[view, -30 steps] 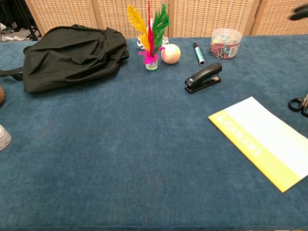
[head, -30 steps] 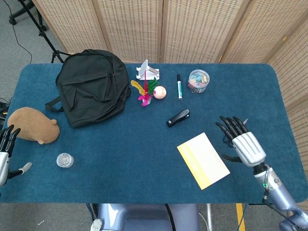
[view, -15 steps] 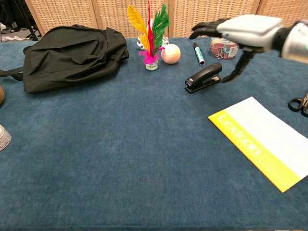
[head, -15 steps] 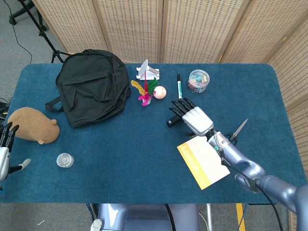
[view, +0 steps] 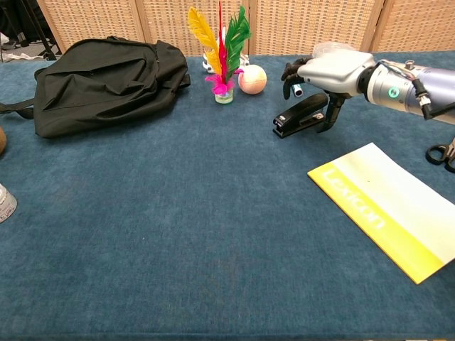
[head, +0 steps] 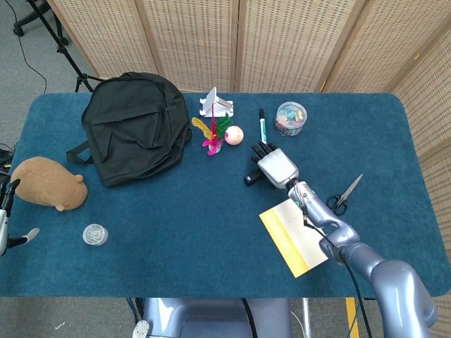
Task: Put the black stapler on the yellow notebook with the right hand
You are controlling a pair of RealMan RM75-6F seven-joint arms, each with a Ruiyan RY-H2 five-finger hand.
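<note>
The right hand (view: pixel 328 77) hung over the black stapler (view: pixel 299 116) on the blue table (view: pixel 178 213), fingers curled around but apparently not yet gripping it; next it needed to grip, lift and carry it to the nearby yellow notebook (view: pixel 389 207).

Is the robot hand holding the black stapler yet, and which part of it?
Not clearly. The right hand sits over the black stapler's rear end, thumb beside it and fingers curled above, but a closed hold cannot be told. The left hand holds nothing.
</note>
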